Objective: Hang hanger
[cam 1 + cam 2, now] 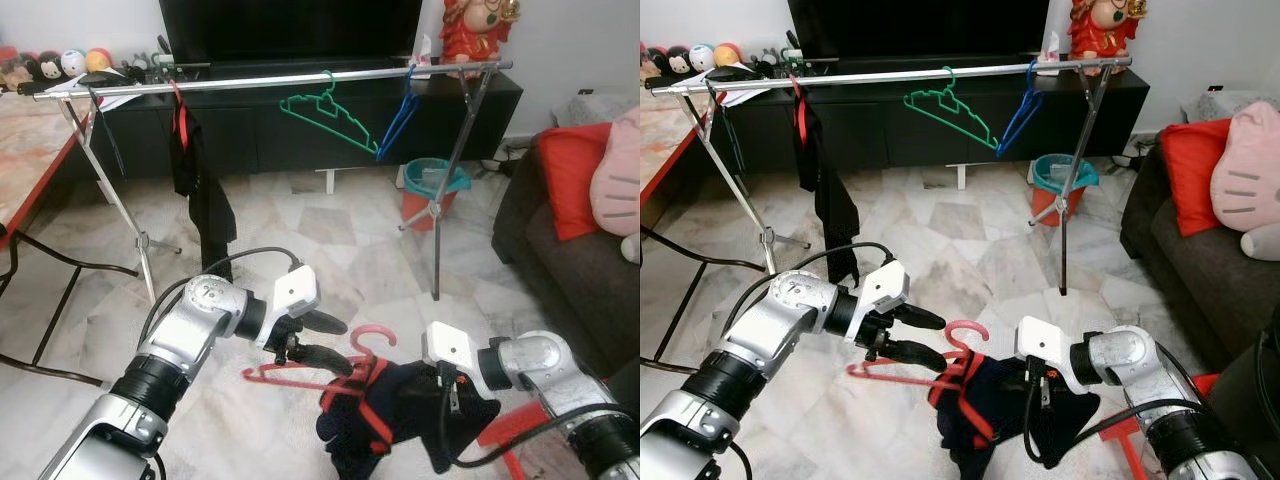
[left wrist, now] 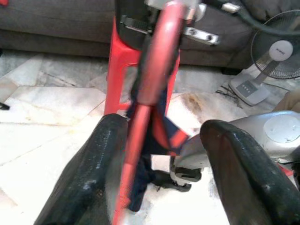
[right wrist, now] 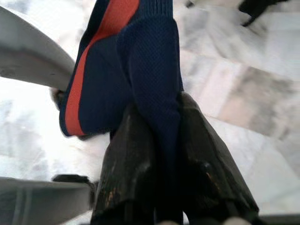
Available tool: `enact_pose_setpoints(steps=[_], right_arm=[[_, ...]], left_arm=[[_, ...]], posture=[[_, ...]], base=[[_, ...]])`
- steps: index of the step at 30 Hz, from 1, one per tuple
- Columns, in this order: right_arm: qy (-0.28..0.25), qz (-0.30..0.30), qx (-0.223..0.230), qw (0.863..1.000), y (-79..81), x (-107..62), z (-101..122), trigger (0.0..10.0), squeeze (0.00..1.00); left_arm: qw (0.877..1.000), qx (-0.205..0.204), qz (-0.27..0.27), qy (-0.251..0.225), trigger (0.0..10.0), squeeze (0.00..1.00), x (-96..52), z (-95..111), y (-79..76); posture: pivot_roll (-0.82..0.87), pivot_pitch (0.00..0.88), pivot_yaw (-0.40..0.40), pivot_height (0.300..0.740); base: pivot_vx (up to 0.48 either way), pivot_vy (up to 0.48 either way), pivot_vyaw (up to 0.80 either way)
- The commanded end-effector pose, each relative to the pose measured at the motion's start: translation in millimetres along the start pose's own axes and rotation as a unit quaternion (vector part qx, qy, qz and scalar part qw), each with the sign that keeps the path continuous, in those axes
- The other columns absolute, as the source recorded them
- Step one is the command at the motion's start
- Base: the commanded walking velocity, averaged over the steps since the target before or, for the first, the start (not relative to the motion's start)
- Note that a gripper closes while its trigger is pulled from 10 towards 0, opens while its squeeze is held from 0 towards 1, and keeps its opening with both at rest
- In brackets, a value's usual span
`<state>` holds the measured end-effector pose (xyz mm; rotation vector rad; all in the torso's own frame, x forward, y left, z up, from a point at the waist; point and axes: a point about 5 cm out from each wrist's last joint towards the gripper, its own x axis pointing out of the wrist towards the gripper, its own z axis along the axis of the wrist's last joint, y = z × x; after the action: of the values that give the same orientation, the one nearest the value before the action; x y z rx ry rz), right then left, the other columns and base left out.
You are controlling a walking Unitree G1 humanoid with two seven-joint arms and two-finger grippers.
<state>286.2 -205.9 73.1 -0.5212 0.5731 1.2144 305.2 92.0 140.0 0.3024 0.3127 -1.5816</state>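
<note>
Nearest, the right gripper [image 3: 159, 154] has its 2 fingers clamped on a navy garment [image 1: 400, 410] draped over the red hanger [image 1: 330, 370]. Just left of the hanger, the left gripper [image 1: 325, 340] stands spread around its bar. Far beyond the hanger, a rail [image 1: 270, 80] holds 2 empty hangers [image 1: 330, 115].

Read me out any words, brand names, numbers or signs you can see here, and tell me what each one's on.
No text can be read in these pictures.
The fan has a small mark at its hub, too blurred to read.
The left arm's round joint cap has tiny markings, too small to read.
</note>
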Motion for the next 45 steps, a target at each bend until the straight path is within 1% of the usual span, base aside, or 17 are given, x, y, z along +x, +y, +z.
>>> enact_pose_setpoints(steps=[1, 4, 6, 7, 8, 9, 11, 12, 14, 15, 21, 27, 33, 36, 43, 44, 45], right_arm=[[-0.002, -0.015, -0.013, 1.000, -4.3, -0.5, 4, 0.0, 0.00], [0.039, -0.039, -0.030, 0.998, -5.4, -1.1, -7, 0.0, 0.00], [0.042, -0.079, -0.018, 0.996, -10.4, -3.6, -14, 0.0, 0.00], [0.035, -0.112, -0.002, 0.993, -15.0, -6.9, -16, 0.0, 0.00], [0.035, -0.112, -0.002, 0.993, -15.0, -6.9, -16, 0.0, 0.00], [0.036, -0.122, 0.005, 0.992, -16.1, -8.3, -19, 0.0, 0.00], [0.034, -0.118, 0.003, 0.992, -14.4, -7.7, -20, 0.0, 0.00], [0.033, -0.124, 0.004, 0.992, -15.0, -7.1, -20, 0.0, 0.00], [0.025, -0.126, 0.003, 0.992, -15.7, -5.7, -17, 0.0, 0.00], [0.018, -0.137, 0.003, 0.990, -18.9, -4.6, -14, 0.0, 0.00], [-0.011, -0.166, -0.004, 0.986, -29.0, -2.9, 2, 0.0, 0.00], [-0.011, -0.227, -0.018, 0.974, -48.1, -8.9, 20, 0.0, 0.00], [-0.043, -0.243, -0.014, 0.969, -57.1, -10.4, 40, 0.0, 0.00], [-0.087, -0.228, -0.020, 0.970, -58.9, -8.2, 63, 0.0, 0.00], [-0.124, -0.201, -0.042, 0.971, -58.5, -10.3, 96, 0.0, 0.00], [-0.128, -0.197, -0.045, 0.971, -57.6, -10.9, 99, 0.0, 0.00], [-0.132, -0.193, -0.049, 0.971, -56.5, -11.5, 102, 0.0, 0.00]], left_arm=[[1.000, 0.012, 0.005, 0.007, 10.0, 1.00, -5.3, 5, 2.1], [0.998, 0.014, 0.047, 0.027, 10.0, 1.00, -16.6, -1, 6.6], [0.990, 0.007, 0.141, 0.016, 10.0, 1.00, -32.7, -5, 18.1], [0.970, -0.002, 0.242, 0.004, 10.0, 0.46, -49.9, -11, 29.5], [0.970, -0.002, 0.242, 0.004, 10.0, 0.46, -49.9, -11, 29.5], [0.947, -0.008, 0.319, 0.016, 10.0, 0.00, -64.2, -22, 34.5], [0.927, -0.023, 0.373, 0.031, 10.0, 0.00, -74.9, -37, 33.4], [0.919, -0.049, 0.391, 0.025, 10.0, 0.00, -77.5, -43, 32.7], [0.905, -0.056, 0.421, 0.011, 10.0, 0.00, -79.9, -47, 31.1], [0.892, -0.063, 0.448, 0.005, 10.0, 0.00, -80.0, -53, 29.1], [0.872, -0.089, 0.481, -0.001, 10.0, 0.00, -70.4, -69, 23.6], [0.834, -0.155, 0.530, -0.006, 10.0, 0.00, -60.2, -86, 23.6], [0.839, -0.185, 0.510, -0.023, 10.0, 0.00, -45.1, -88, 22.8], [0.847, -0.208, 0.485, -0.068, 10.0, 0.00, -31.3, -83, 23.5], [0.832, -0.258, 0.474, -0.130, 10.0, 0.00, -21.1, -82, 26.5], [0.829, -0.263, 0.474, -0.135, 10.0, 0.13, -20.4, -82, 26.6], [0.825, -0.270, 0.476, -0.140, 10.0, 1.00, -20.3, -83, 26.9]], posture=[[0.02, 0.000, 0.028, 0.740], [0.01, 0.000, 0.035, 0.740], [0.01, 0.000, 0.036, 0.740], [0.02, 0.000, 0.035, 0.740], [0.02, 0.000, 0.035, 0.740], [0.02, 0.000, 0.036, 0.740], [0.02, 0.000, 0.036, 0.740], [0.02, 0.000, 0.036, 0.740], [0.02, 0.000, 0.036, 0.740], [0.02, 0.000, 0.037, 0.740], [0.01, 0.000, 0.044, 0.740], [0.01, 0.000, 0.044, 0.740], [0.00, 0.000, 0.046, 0.740], [0.01, 0.000, 0.043, 0.740], [0.00, 0.000, 0.043, 0.740], [0.00, 0.000, 0.043, 0.740], [-0.01, 0.000, 0.043, 0.740]], base=[[0.000, 0.000, 0.00], [0.000, 0.000, 0.00], [0.000, 0.000, 0.00], [0.000, 0.000, 0.00], [0.000, 0.000, 0.00], [0.000, 0.000, 0.00], [0.000, 0.000, 0.00], [0.000, 0.000, 0.00], [0.000, 0.000, 0.00], [0.000, 0.000, 0.00], [0.000, 0.000, 0.00], [0.000, 0.000, 0.00], [0.000, 0.000, 0.00], [0.000, 0.000, 0.00], [0.000, 0.000, 0.00], [0.000, 0.000, 0.00], [0.000, 0.000, 0.00]])
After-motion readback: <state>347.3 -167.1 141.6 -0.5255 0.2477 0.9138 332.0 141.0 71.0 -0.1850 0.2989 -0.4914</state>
